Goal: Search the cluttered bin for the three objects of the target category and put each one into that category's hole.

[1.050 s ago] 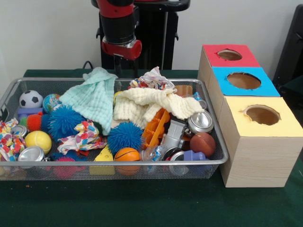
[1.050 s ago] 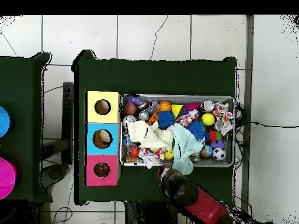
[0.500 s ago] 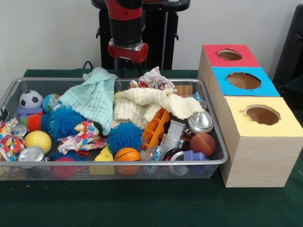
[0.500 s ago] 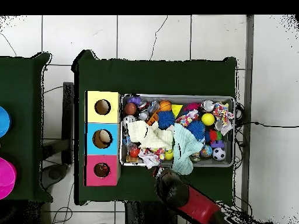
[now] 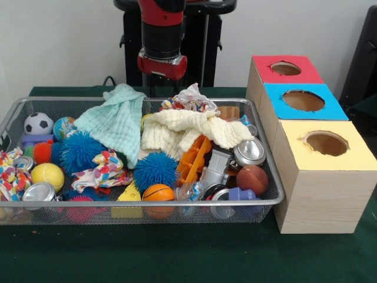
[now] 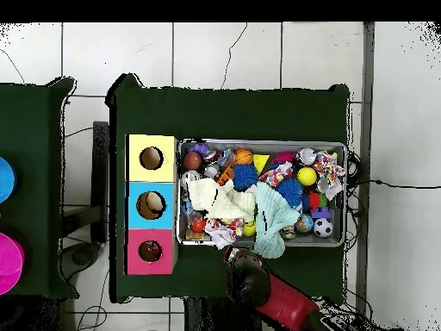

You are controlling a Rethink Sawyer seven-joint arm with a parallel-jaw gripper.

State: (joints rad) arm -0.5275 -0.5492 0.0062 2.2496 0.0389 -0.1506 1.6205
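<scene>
Searching the bin, nothing picked yet.
Front view: my tool (image 5: 159, 88) hangs behind the bin (image 5: 259, 203); its spread I cannot tell. The soft, light cream cloth (image 5: 188, 131) wants a fold-pinch. Overhead view: it lies mid-bin, near the boxes (image 6: 151, 205).

A robotics lab, by the look of it. A red and black arm (image 5: 161, 35) stands on a black pedestal (image 5: 200, 44) at the far edge of a green-clothed table (image 5: 177, 259). Wooden sorting boxes (image 5: 306, 135) with coloured tops and round holes, a bare white wall (image 5: 59, 41), and cables (image 6: 392, 184) trailing over the tiled floor (image 6: 224, 52).
</scene>
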